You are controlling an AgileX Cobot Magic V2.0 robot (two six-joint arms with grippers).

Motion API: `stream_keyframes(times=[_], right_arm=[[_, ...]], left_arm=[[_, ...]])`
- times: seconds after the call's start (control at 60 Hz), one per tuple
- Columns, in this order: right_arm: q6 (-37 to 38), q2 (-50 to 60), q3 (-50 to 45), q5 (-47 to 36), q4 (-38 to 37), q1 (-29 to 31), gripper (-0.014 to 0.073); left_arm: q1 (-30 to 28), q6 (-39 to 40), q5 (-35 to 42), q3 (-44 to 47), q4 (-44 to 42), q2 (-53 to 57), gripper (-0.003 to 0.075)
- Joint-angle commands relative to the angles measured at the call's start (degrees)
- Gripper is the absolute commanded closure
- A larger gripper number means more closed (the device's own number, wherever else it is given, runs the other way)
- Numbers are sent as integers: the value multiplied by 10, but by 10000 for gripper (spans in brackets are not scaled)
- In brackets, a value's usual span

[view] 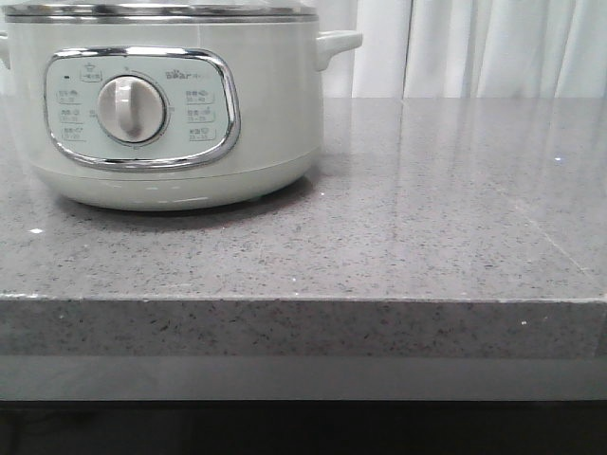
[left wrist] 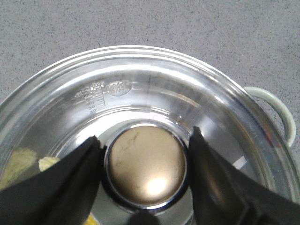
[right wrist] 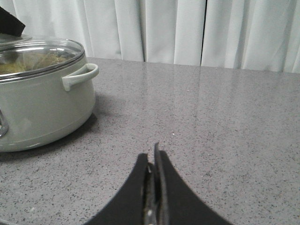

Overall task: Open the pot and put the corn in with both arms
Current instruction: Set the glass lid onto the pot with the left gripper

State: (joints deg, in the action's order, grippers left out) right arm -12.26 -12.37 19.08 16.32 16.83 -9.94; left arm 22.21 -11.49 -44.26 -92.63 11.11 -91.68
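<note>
The pot point(view: 266, 114) is a pale grey-green cooker with a chrome-framed dial panel, standing at the table's far left. It also shows in the right wrist view point(right wrist: 42, 112). Its glass lid point(left wrist: 140, 84) sits on the rim. My left gripper point(left wrist: 145, 135) is over the lid, its black fingers point(left wrist: 70, 178) open on both sides of the bronze lid knob point(left wrist: 145, 164). Pale yellow pieces point(left wrist: 21, 161) show through the glass; I cannot tell what they are. No corn cob shows on the table. My right gripper point(right wrist: 153, 154) is shut and empty, well above the table to the right of the pot.
The grey speckled table point(view: 427, 209) reaches right of the pot to a front edge point(view: 303, 303). A white curtain point(right wrist: 187, 28) hangs behind it. The pot's side handle point(right wrist: 79, 77) sticks out to the right.
</note>
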Motion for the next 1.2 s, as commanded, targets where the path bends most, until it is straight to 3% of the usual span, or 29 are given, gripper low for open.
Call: stream_keyframes(times=[0.0,0.167,0.383,0.467,0.667,0.883,1.183], right_arm=[[-6,-5,15,-43,2,-1,662],[-6,-5,15,-40,2,-1,662],[-6,-5,15,-40,2,-1,662],[-6,-5,15,-40,2,-1,662],[-6,-5,15,-42,2,-1,662],[-6,-5,15,-44,2,-1,662],[-6,-5,15,-43,2,-1,662]], left_arm=[[-1,1,57,-26,9,22,231],[-1,1,60,-57,-4,27,197],[-1,-2,55,-63,-4,63,232],[-1,-5,52,-50,-5,78,346],[-1,-6,55,-15,-5,109,742],[-1,-6,91,45,-5,161,738],[-1,-6,208,240,-5,328,738]])
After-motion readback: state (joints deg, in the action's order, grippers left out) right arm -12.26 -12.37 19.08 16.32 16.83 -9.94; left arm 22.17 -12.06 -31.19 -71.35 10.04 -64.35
